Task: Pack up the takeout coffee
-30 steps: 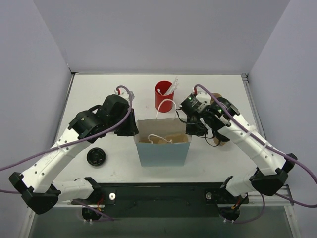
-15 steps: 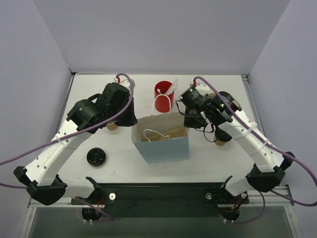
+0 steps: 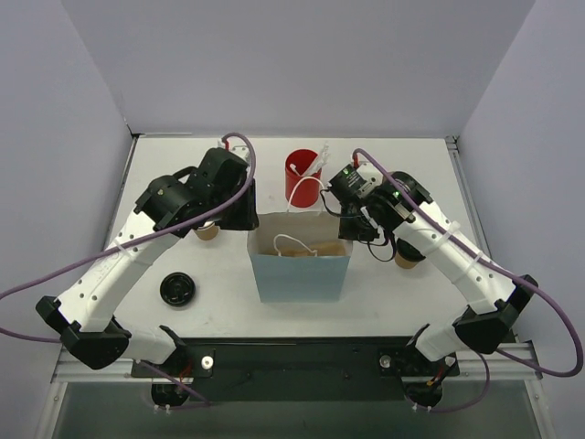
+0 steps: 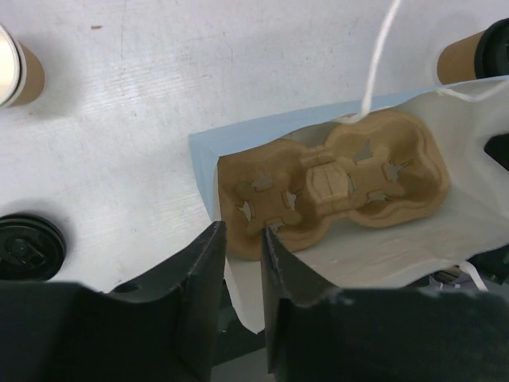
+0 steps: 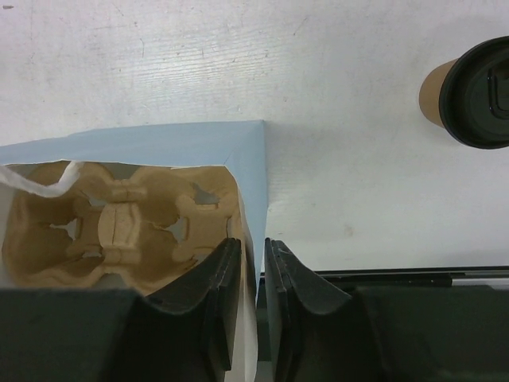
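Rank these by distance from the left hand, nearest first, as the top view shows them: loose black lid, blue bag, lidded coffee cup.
1. Blue bag: the left hand straddles its left rim.
2. Loose black lid: toward the near left.
3. Lidded coffee cup: beyond the bag, on the right.

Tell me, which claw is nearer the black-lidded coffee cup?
Right. The right gripper straddles the bag wall nearest the takeout coffee; the left gripper is at the opposite wall.

A: What's the bag (image 3: 302, 274) made of?
B: Matt pale-blue paper, white inside. The carrier (image 4: 334, 187) is rough brown moulded pulp.
A: And the takeout coffee (image 5: 469, 91)?
B: Kraft paper cup, smooth black plastic lid with a slight sheen. The bench (image 5: 238, 64) is matt white, faintly scuffed.
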`<act>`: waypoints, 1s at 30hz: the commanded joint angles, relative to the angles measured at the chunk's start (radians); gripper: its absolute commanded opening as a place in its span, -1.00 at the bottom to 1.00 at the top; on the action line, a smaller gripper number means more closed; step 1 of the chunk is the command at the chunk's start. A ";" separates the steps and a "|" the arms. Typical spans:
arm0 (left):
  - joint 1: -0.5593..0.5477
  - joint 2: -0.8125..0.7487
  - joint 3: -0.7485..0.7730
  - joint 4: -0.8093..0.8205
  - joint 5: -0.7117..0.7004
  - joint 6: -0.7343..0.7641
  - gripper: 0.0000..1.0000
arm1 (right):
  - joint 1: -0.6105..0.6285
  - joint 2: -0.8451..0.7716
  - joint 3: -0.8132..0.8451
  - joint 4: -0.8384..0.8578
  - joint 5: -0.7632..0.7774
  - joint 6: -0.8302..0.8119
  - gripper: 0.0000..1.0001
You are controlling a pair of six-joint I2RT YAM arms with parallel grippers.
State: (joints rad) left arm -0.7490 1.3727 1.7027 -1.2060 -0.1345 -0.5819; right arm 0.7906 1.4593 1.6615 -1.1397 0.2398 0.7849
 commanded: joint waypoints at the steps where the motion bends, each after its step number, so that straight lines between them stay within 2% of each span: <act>1: 0.005 -0.021 0.075 -0.036 0.004 0.002 -0.21 | -0.013 -0.024 0.007 -0.017 0.017 -0.006 -0.59; 9: 0.007 -0.061 0.008 -0.052 -0.027 -0.004 -0.12 | -0.016 -0.017 0.095 -0.018 -0.002 -0.052 -0.25; 19: 0.005 -0.035 -0.097 0.014 -0.002 -0.001 -0.11 | -0.017 -0.010 0.035 -0.052 0.012 -0.044 -0.23; 21: 0.005 -0.026 -0.100 0.022 -0.002 0.008 -0.27 | -0.016 -0.007 0.030 -0.052 0.019 -0.046 -0.23; 22: 0.005 -0.024 -0.094 0.023 -0.002 0.008 -0.60 | -0.016 0.002 0.035 -0.051 0.018 -0.049 -0.47; 24: 0.007 -0.018 -0.077 0.037 0.001 0.017 -0.94 | -0.017 0.015 0.052 -0.045 0.018 -0.064 -0.80; 25: 0.007 -0.012 -0.027 0.036 0.001 0.020 -1.00 | -0.017 0.036 0.094 -0.046 0.015 -0.072 -1.00; 29: 0.008 0.054 0.177 -0.062 -0.048 0.022 -1.00 | -0.013 0.091 0.286 -0.090 0.000 -0.058 -1.00; 30: 0.010 0.049 0.163 -0.063 -0.057 0.016 -1.00 | -0.010 0.096 0.294 -0.098 0.004 -0.047 -1.00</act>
State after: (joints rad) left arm -0.7467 1.4101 1.7287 -1.2495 -0.1406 -0.5690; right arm 0.7784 1.5265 1.8172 -1.1759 0.2306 0.7311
